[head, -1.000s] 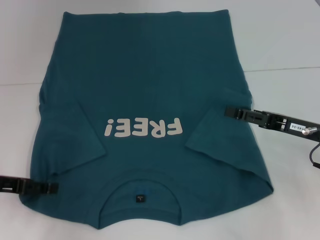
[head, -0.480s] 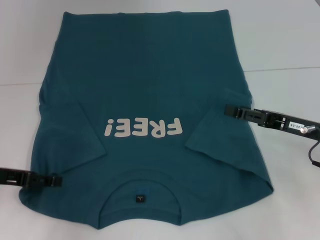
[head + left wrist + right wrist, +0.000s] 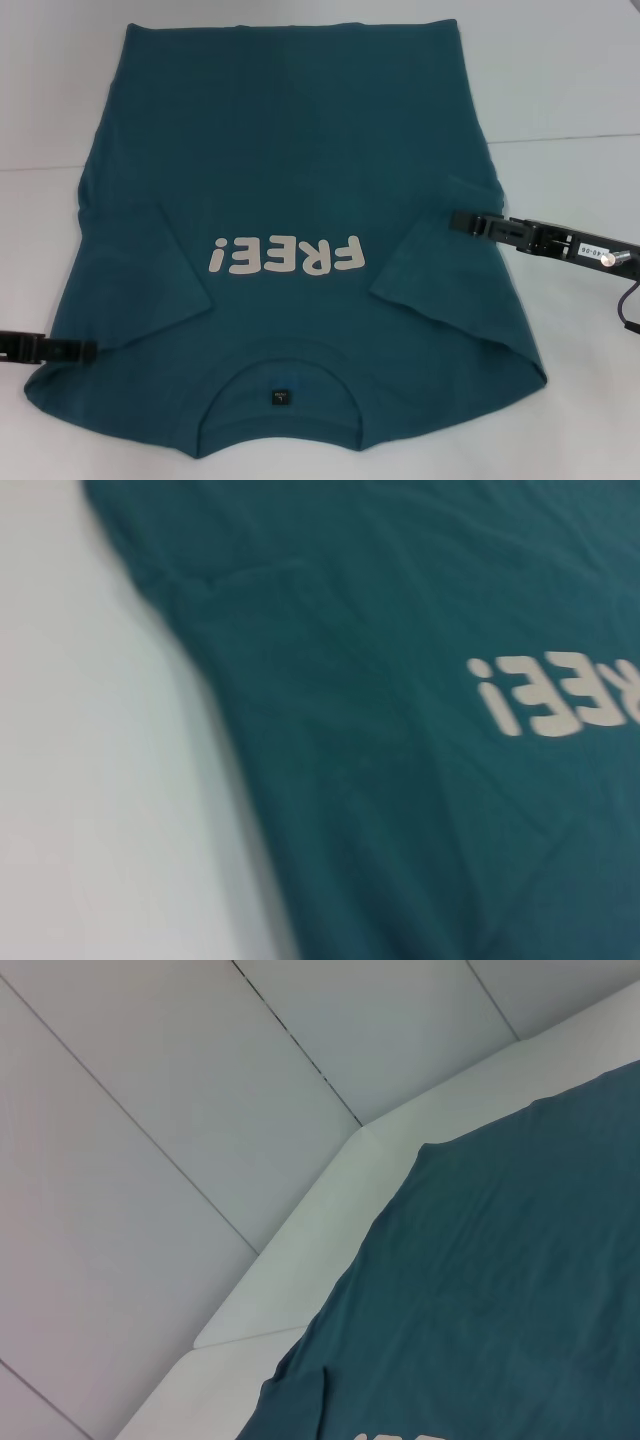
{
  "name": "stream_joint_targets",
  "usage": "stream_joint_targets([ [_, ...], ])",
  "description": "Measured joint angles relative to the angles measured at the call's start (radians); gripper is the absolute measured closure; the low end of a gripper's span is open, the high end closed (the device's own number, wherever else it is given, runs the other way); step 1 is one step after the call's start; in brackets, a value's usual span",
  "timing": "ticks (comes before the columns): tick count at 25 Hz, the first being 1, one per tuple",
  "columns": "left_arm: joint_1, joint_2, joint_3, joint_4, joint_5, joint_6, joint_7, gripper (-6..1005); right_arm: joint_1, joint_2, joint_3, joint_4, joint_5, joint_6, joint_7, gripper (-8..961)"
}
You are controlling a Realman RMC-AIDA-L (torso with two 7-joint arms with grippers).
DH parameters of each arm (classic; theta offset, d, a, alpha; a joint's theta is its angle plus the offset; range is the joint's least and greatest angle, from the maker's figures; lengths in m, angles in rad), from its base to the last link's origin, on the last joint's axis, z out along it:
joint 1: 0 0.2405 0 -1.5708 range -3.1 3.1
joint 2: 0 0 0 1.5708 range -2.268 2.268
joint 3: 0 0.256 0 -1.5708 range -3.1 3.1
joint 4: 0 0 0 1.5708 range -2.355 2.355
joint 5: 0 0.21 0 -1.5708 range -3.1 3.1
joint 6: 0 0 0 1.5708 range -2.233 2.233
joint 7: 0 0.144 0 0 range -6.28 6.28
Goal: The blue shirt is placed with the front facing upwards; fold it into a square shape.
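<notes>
White table [image 3: 570, 90], blue shirt [image 3: 290, 180] spread flat on it, lettering up

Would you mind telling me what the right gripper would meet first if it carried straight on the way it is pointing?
The right gripper points toward the robot's left, its tip already over the blue shirt at the folded-in sleeve. It would likely meet the shirt fabric first, though its height above the cloth is unclear, and so is whether that would be at the sleeve or further left.

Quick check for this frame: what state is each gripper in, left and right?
Left gripper: at the blue shirt's left edge near the collar; open or shut cannot be told.
Right gripper: at the shirt's right sleeve; cannot be told either.
</notes>
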State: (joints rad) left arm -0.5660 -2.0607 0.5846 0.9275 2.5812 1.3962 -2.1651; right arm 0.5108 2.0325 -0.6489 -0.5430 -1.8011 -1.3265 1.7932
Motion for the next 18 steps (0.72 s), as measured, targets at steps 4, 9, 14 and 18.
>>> stream_joint_targets([
  [4, 0.000, -0.003, 0.000, 0.001, 0.028, -0.041, -0.014, 79, 0.000, 0.000, 0.000, 0.000, 0.000, 0.000, 0.000, 22],
  [9, 0.000, -0.009, 0.008, -0.008, 0.055, -0.059, -0.023, 79, -0.001, 0.000, 0.000, 0.000, 0.002, 0.000, 0.000, 22],
  [14, 0.001, -0.009, 0.015, -0.009, 0.061, -0.034, -0.026, 79, -0.002, 0.000, 0.000, 0.000, 0.003, 0.000, 0.000, 22],
  [18, 0.001, -0.007, 0.016, -0.008, 0.064, -0.003, -0.022, 80, -0.002, 0.000, 0.000, 0.000, 0.003, -0.001, 0.000, 22],
])
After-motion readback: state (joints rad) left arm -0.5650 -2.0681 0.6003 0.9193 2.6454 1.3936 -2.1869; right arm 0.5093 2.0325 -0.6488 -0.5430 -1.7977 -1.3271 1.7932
